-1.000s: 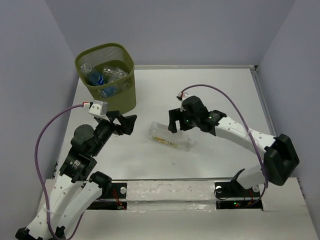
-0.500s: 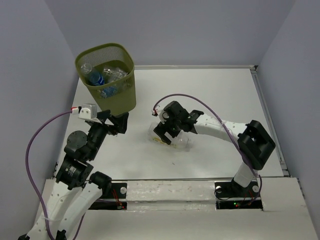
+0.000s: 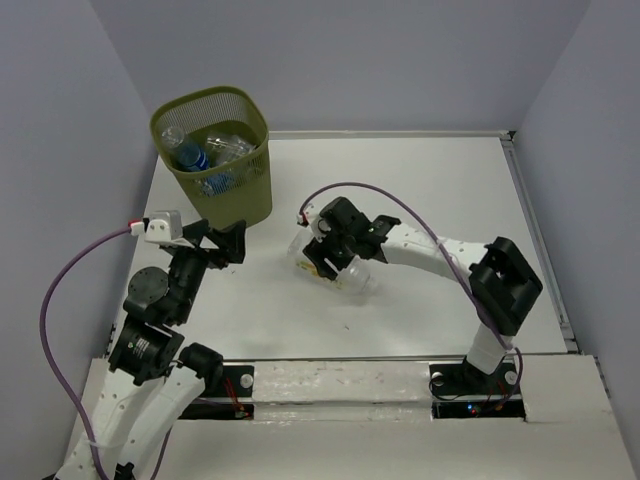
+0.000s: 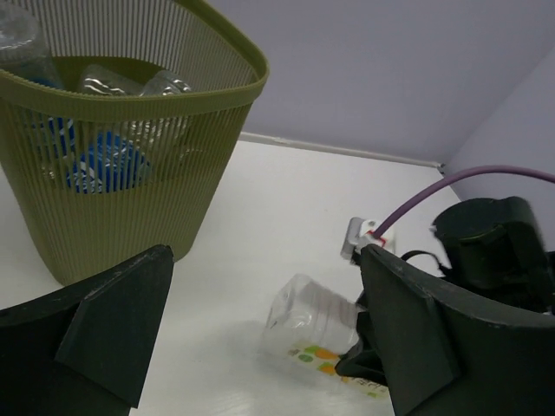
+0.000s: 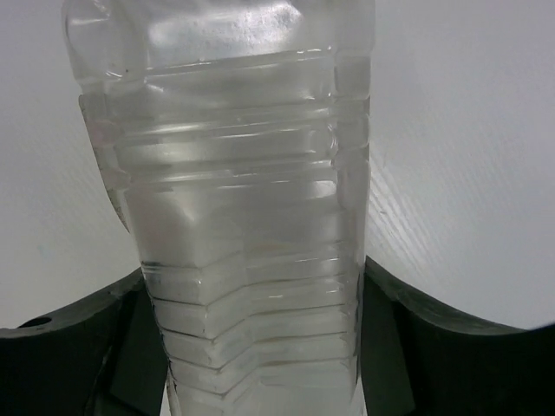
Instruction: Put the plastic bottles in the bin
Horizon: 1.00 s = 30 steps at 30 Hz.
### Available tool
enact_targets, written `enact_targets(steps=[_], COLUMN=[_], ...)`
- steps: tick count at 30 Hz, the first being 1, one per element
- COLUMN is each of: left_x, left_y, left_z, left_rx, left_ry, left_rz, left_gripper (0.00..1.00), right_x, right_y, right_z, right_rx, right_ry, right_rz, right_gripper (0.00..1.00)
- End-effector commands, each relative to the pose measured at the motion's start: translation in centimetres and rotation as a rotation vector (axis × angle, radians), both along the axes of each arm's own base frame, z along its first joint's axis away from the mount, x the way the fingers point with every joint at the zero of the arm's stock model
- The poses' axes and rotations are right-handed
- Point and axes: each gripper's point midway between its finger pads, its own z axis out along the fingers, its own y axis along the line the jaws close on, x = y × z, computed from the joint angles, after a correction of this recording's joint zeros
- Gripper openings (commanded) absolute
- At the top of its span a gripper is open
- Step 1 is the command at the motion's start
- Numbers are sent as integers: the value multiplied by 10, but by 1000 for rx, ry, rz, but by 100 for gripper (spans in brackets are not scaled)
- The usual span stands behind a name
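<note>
Once apart, right gripper [image 3: 327,262] around bottle [image 3: 358,277]

The white table [image 3: 430,200] carries two things. An olive-green mesh bin [image 3: 245,205] stands upright at its far left corner. Near the middle, well apart from the bin, a clear bottle [image 3: 358,278] lies on its side, perhaps with one end tipped slightly up.
</note>
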Motion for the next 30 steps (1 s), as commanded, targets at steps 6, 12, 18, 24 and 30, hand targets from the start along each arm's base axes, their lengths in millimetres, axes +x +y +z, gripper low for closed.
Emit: enact_targets(steps=[6,12,18,24,30], left_x=[1,-3,0,3,4], left_y=[51,84,85,80,76], left_z=[14,4,-5,-6,-6], left_rx=[-79,-136,-157,-143,-134], left_ry=[-7,31,56,61,58], left_rz=[277,462,488,463,439], left_gripper=[99,99,99,99,99], right_x=[42,61,74,110,139], right_y=[80,121,144,192,185], right_z=[265,374,454,443,446], right_rx=[641,946,1256,1485,1682], right_ry=[-363,-492,-654,-683,-745], right_rz=[-11,29,68,89,-101], right_gripper=[45,45,44,41,42])
